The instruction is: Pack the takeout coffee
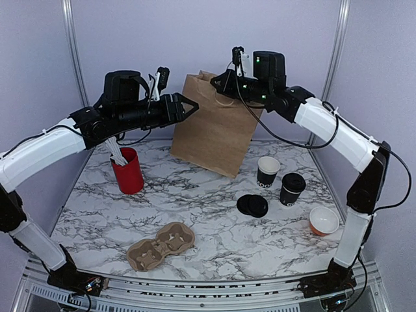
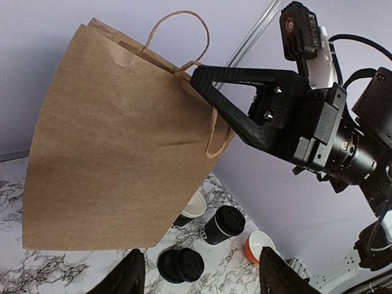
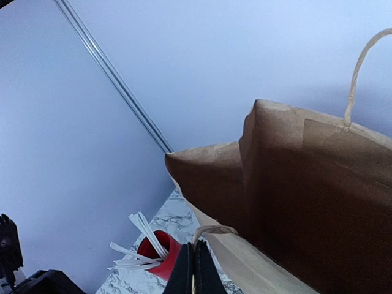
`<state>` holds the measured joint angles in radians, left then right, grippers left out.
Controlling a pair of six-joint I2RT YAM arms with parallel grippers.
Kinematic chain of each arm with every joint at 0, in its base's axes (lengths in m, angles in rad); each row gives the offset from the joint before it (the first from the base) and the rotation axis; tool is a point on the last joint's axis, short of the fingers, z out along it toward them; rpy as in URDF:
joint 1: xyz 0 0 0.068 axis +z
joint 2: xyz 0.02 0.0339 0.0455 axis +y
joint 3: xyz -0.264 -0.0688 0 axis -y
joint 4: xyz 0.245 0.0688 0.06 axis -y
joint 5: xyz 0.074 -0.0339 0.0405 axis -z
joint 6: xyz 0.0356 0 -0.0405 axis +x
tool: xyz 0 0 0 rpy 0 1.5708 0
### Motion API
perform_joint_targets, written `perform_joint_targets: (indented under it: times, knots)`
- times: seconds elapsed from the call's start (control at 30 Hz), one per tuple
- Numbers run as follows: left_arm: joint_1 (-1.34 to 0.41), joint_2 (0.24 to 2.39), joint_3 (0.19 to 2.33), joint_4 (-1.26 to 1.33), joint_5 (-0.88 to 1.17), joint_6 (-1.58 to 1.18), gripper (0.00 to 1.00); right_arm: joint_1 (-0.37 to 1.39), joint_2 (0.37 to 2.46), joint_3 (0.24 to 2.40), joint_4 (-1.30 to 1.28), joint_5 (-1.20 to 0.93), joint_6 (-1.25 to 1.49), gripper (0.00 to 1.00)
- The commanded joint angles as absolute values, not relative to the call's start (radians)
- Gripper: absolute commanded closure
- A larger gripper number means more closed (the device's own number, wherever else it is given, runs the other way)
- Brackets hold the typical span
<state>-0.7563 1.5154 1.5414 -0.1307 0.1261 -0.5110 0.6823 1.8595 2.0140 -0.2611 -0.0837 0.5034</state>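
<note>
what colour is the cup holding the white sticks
The cup is red, clearest in the top view.

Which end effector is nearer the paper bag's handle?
Right. The right end effector is shut on the handle of the paper bag; the left end effector hangs open beside the bag's left edge, apart from it.

We see a brown paper bag (image 1: 218, 127) hanging tilted above the marble desk (image 1: 214, 240), its handle pinched in the right hand (image 1: 218, 80). The left hand (image 1: 193, 106) hangs just beside the bag's upper left edge. Right of the bag stand an open black cup (image 1: 268, 171) and, near it, the lidded takeout coffee cup (image 1: 292, 188), with a stack of black lids (image 1: 252, 205) just beside them. An orange cup (image 1: 324, 221) sits by the right edge. A red cup of white sticks (image 1: 128, 170) stands at the left, and a cardboard cup carrier (image 1: 161, 246) lies toward the near edge.
</note>
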Motion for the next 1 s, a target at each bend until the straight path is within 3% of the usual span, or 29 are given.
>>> perform_joint_targets:
  times: [0.0,0.97]
  knots:
    - [-0.774,1.586,1.569,-0.004,0.093,-0.503,0.39,0.699,1.860,2.039,-0.264,-0.068,0.543,1.00]
    - [-0.791,1.839,1.735,0.117,0.147,-0.555,0.69,0.731,1.836,1.929,-0.213,-0.025,0.600,1.00]
